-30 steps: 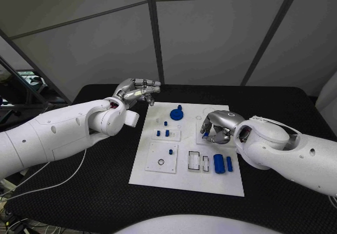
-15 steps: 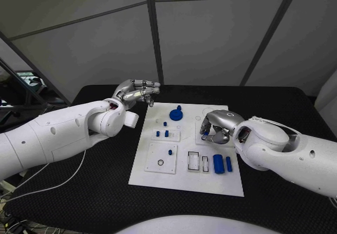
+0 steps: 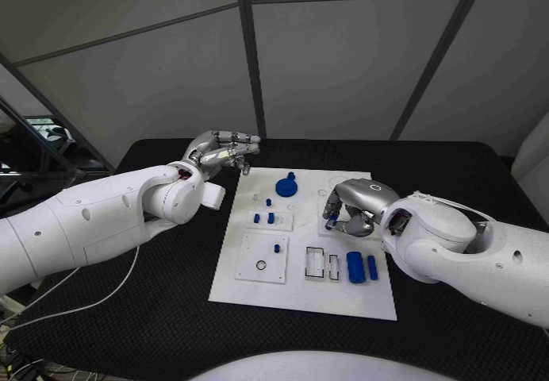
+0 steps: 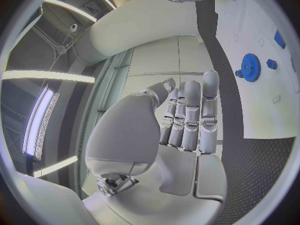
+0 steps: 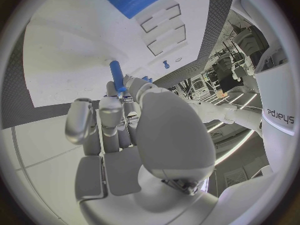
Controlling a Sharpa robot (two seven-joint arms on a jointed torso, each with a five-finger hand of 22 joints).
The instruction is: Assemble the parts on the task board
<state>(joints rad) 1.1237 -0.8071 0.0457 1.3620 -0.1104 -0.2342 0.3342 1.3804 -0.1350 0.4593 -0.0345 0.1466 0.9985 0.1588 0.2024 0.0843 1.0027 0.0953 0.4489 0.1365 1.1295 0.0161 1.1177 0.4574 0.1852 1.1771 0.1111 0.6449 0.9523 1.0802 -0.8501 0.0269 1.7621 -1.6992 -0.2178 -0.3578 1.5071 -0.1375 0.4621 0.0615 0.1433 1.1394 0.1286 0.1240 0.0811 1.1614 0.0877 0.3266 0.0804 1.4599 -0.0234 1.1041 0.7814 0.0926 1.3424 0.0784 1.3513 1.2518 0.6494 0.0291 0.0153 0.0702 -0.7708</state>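
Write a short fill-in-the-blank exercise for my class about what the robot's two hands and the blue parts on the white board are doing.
1. The right hand pinches a thin blue ____ in its fingers.
2. The left hand holds ____.
3. The blue gear lies on the white task ____.
4. The table is coloured ____.

Missing words: peg; nothing; board; black

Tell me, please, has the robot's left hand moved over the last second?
No. The left hand hangs in the same spot beyond the far left corner of the white task board, holding nothing.
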